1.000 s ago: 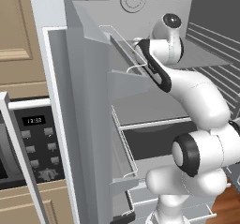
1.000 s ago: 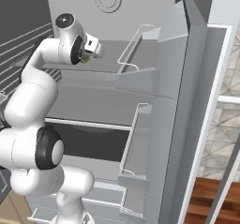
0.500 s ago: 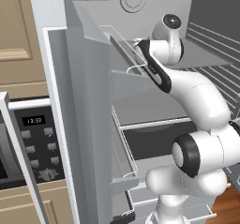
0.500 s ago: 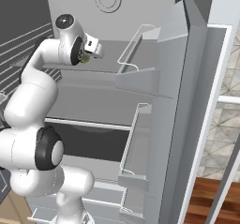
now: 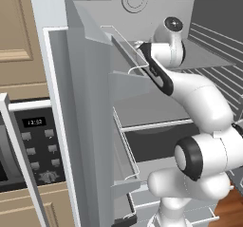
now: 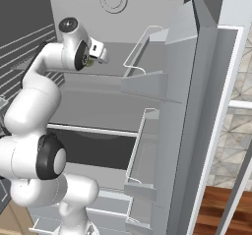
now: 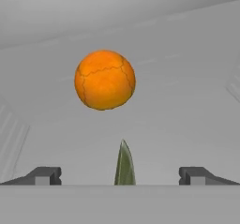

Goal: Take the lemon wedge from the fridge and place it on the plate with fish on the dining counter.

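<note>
Between spread gripper (image 7: 120, 175) fingertips: lemon wedge (image 7: 124, 166) upright, tip up.

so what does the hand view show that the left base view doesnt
The hand view alone shows an orange round fruit on a grey fridge shelf, a thin green-yellow wedge between the open gripper fingertips. The left base view alone shows the open fridge door with its bins, the microwave panel and the white arm reaching in. Both share the fridge's grey interior.
</note>
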{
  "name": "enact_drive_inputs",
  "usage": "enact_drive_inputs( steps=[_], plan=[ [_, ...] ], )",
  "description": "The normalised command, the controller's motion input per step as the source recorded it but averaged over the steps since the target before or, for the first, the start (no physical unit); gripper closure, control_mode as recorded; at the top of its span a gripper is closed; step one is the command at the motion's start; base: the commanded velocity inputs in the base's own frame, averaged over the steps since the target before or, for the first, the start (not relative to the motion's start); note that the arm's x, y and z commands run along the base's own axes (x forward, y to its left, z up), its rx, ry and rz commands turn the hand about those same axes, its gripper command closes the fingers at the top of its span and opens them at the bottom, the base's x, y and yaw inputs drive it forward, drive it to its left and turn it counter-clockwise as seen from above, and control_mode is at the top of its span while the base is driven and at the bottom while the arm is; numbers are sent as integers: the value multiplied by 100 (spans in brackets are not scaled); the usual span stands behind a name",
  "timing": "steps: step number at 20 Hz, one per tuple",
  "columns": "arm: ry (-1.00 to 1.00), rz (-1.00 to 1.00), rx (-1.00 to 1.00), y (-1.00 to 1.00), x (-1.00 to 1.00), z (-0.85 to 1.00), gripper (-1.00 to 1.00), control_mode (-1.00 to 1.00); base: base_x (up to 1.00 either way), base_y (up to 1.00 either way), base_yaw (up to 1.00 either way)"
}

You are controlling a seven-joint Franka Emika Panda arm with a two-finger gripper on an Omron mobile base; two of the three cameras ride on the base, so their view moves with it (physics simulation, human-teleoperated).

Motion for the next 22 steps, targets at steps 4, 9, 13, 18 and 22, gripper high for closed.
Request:
enact_drive_inputs(
  steps=[4, 9, 13, 18, 22],
  plan=[
    [0, 0, 0, 12, 3, -12, 100, -100, 0, 0, 0],
    [0, 0, 0, 0, 0, -1, 100, -100, 0, 0, 0],
    [0, 0, 0, 0, -1, 0, 100, -100, 0, 0, 0],
    [-16, 0, 0, 4, -65, 19, 100, -100, 0, 0, 0],
    [-12, 0, 0, 19, -100, 38, 100, -100, 0, 0, 0]
  ],
)
